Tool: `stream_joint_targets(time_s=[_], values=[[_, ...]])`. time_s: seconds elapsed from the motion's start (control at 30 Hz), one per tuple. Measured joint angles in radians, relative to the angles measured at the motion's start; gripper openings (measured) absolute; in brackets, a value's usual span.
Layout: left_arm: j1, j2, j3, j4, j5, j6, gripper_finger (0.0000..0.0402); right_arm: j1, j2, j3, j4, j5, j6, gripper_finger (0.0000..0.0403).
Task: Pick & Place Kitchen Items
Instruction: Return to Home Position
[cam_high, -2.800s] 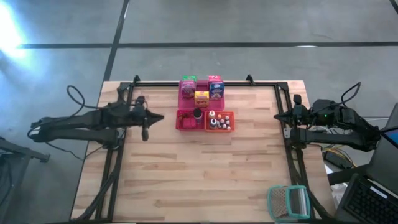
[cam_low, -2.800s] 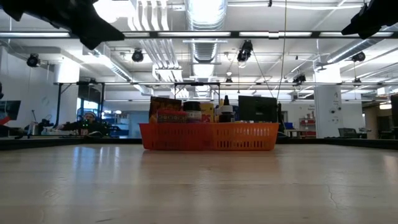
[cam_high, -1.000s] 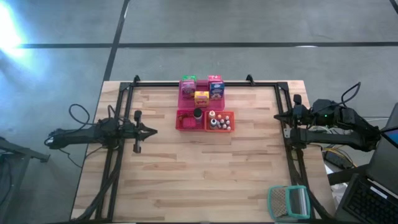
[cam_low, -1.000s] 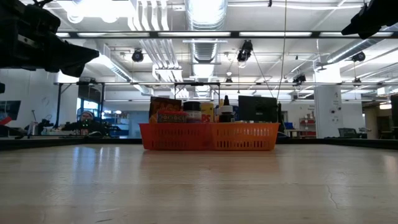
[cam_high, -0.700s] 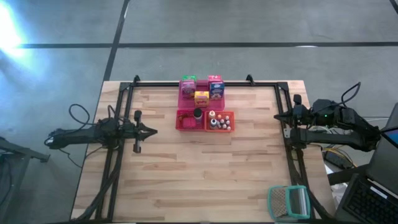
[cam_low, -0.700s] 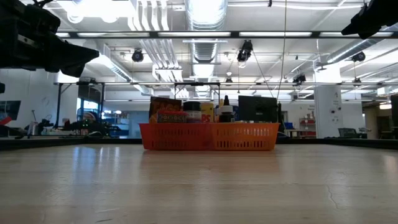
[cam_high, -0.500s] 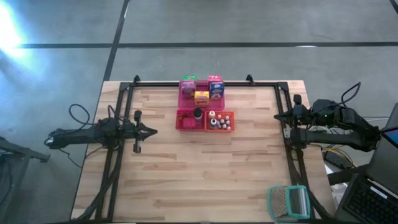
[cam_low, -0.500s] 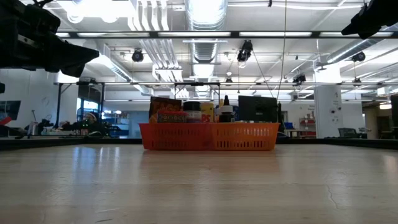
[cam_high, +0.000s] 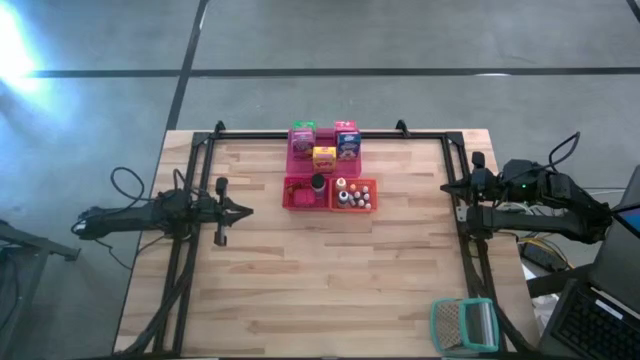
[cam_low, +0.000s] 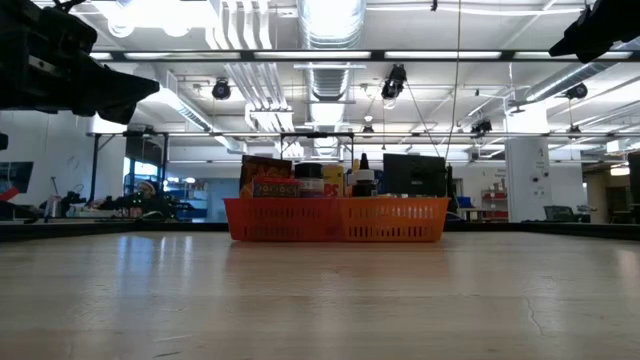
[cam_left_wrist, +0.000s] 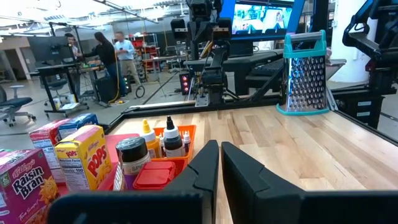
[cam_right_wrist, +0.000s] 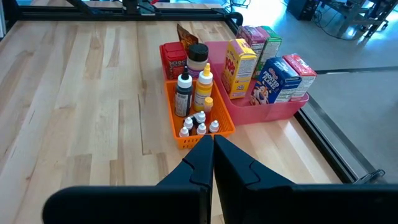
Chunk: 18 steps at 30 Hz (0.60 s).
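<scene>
The kitchen items stand in three trays at the table's far middle. Cartons (cam_high: 323, 148) fill the pink tray (cam_right_wrist: 264, 109): a yellow one (cam_right_wrist: 240, 60), a blue one (cam_right_wrist: 277, 79), a green one (cam_right_wrist: 268, 38). Bottles (cam_right_wrist: 194, 92) and tiny pale pieces (cam_right_wrist: 198, 126) sit in the orange tray (cam_high: 367, 203). A dark-lidded jar (cam_right_wrist: 198, 57) stands in the red tray (cam_high: 290, 199). My left gripper (cam_high: 246, 210) hovers shut near the table's left edge, pointing level at the trays. My right gripper (cam_high: 446, 187) hovers shut at the right edge, tipped down toward them.
A teal-framed metal box grater (cam_high: 463, 325) stands at the near right corner of the table. A black frame rail (cam_high: 320, 133) runs round the table's edges. Bare wood (cam_high: 320, 270) stretches from the trays to the near edge. People stand in the room behind (cam_left_wrist: 112, 53).
</scene>
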Motion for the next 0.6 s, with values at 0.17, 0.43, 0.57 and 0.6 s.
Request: stream_joint_targets(time_s=[0.17,0.43,0.57,0.6], values=[[0.000,0.000,0.000,0.000,0.000,0.000,0.0026,0.000,0.000,0.000,0.000,0.000,0.000,0.0008],[-0.001,0.000,0.000,0.000,0.000,0.000,0.0026,0.000,0.000,0.000,0.000,0.001,-0.010,0.0008],[-0.001,0.000,0.000,0.000,0.000,0.000,0.0026,0.000,0.000,0.000,0.068,0.017,-0.047,0.0008],[-0.001,0.000,0.000,0.000,0.000,0.000,0.0026,0.000,0.000,-0.001,0.104,0.017,-0.019,0.0008]])
